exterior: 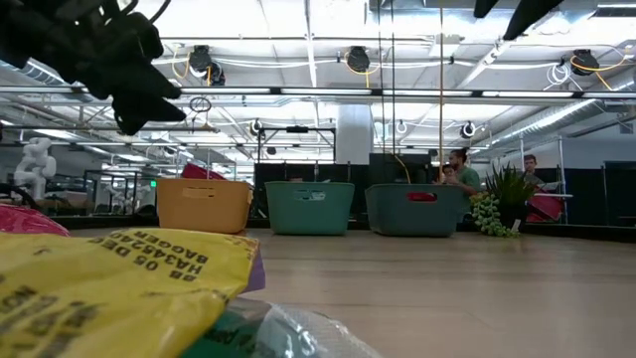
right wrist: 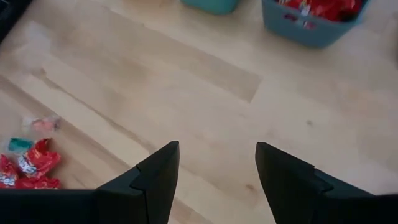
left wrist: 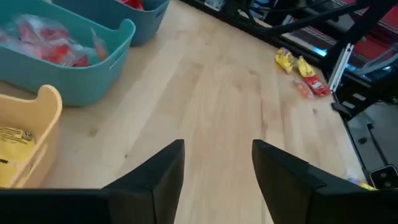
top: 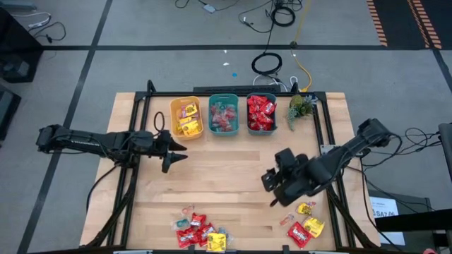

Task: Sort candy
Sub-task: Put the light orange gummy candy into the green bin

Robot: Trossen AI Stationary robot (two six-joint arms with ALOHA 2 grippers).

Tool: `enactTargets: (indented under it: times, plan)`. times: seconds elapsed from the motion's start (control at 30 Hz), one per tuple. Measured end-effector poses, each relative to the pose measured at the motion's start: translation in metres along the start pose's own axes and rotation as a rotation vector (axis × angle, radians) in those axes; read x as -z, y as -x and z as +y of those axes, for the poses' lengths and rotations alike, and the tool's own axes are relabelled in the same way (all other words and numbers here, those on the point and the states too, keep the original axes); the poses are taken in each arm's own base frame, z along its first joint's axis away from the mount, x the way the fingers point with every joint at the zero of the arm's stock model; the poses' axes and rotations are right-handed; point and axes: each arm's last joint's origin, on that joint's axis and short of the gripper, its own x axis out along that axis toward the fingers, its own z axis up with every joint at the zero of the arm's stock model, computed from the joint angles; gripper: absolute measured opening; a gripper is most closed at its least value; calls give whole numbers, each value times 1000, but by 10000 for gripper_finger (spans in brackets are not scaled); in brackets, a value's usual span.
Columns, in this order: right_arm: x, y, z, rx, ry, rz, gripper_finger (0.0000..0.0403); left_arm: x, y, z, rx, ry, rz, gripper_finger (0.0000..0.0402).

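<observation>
Wooden boards make up the table [top: 226,169], with three bins in a row along its far side: a yellow bin [top: 186,117] holding yellow packets, a teal bin [top: 224,114] holding clear pink-wrapped pieces, and another teal bin [top: 261,113] full of red packets. A small green plant [top: 301,107] stands just beside that last bin.

Unsorted candy lies at the near edge in two heaps. One heap of red and yellow packets [top: 200,231] sits well in front and to the right of the left gripper [top: 171,154], whose fingers [left wrist: 163,174] are spread apart and empty, hanging above bare wood just in front of the yellow bin. The other heap [top: 304,224] lies close beside the right gripper [top: 272,185], nearer the table's front edge. The right fingers [right wrist: 158,171] are also spread with nothing between them, over bare wood; in the right wrist view a few red packets and a clear-wrapped piece [right wrist: 28,160] lie off to one side of them.

In the low view, people show far back in the room behind the bins.
</observation>
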Motion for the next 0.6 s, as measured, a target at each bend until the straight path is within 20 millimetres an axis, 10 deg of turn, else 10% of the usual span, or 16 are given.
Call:
enactTargets:
  times: [0.6]
  plan:
    - [115,-30,41,-77,-27,119,203,-13,1,-103,-120,-257,349,194]
